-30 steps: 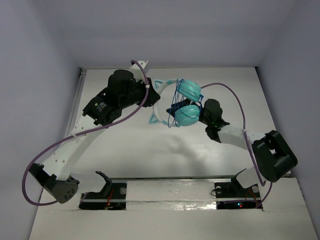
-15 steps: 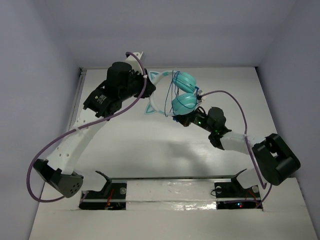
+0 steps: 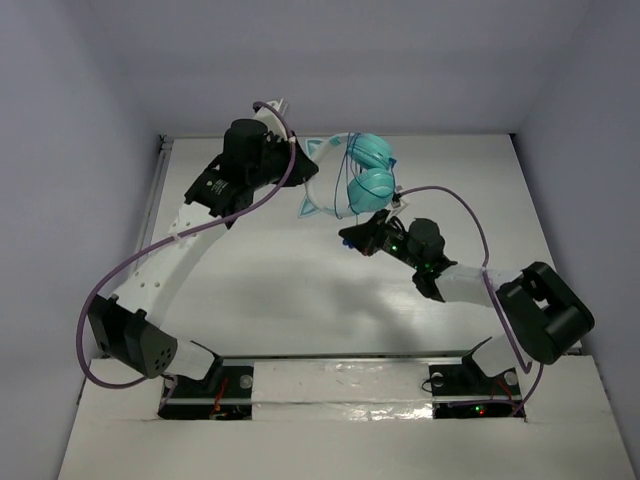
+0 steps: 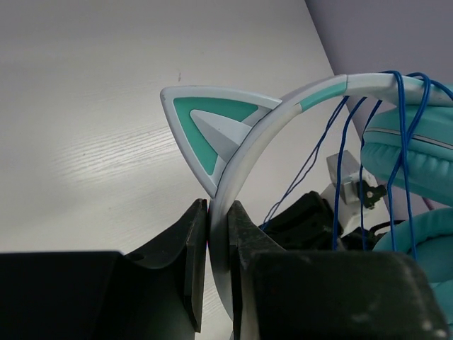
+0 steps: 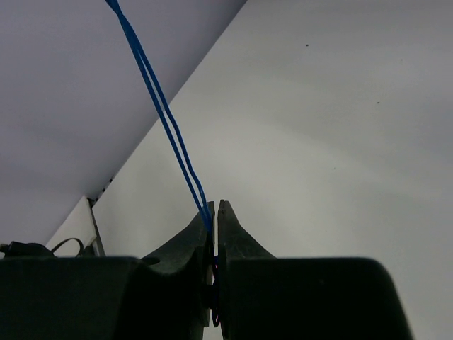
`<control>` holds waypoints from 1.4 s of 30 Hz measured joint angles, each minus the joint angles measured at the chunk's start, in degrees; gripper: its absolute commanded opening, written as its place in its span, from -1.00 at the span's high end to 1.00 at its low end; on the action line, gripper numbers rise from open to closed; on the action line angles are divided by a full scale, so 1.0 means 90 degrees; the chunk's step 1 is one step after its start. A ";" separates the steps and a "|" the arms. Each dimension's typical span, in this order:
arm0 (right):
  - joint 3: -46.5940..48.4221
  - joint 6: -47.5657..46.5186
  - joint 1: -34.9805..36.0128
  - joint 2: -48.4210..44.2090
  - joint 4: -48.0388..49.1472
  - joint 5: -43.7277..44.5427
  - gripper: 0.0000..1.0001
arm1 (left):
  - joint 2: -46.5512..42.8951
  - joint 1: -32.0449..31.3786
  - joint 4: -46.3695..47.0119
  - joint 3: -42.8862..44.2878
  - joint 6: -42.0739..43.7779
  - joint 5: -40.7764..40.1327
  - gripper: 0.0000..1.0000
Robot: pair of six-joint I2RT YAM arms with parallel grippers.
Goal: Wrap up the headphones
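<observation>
The teal headphones (image 3: pixel 370 170) hang above the table's far middle, cups stacked, with the blue cord (image 3: pixel 350 185) looped round them. My left gripper (image 3: pixel 298 172) is shut on the pale headband (image 4: pixel 244 152) just below its teal cat ear (image 4: pixel 205 131); the cups (image 4: pixel 410 163) and cord loops (image 4: pixel 403 142) show at the right of the left wrist view. My right gripper (image 3: pixel 352 236) is below the cups, shut on the cord (image 5: pixel 166 120), which runs up as two taut strands from its fingertips.
Purple arm cables (image 3: pixel 470 210) arc over both arms. The white table (image 3: pixel 300 300) has a back wall and side walls close by. The left edge has a metal rail (image 3: pixel 158 190). The arm bases (image 3: pixel 330 385) sit at the near edge.
My left gripper has carried the headphones toward the back. My right gripper has moved down, to just under the cups, still pinching the cord.
</observation>
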 measured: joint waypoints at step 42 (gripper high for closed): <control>-0.0092 0.5758 0.0646 0.1574 0.2062 -0.0039 0.76 | 0.0352 -0.0699 0.4466 -0.4388 -0.1362 -0.3310 1.00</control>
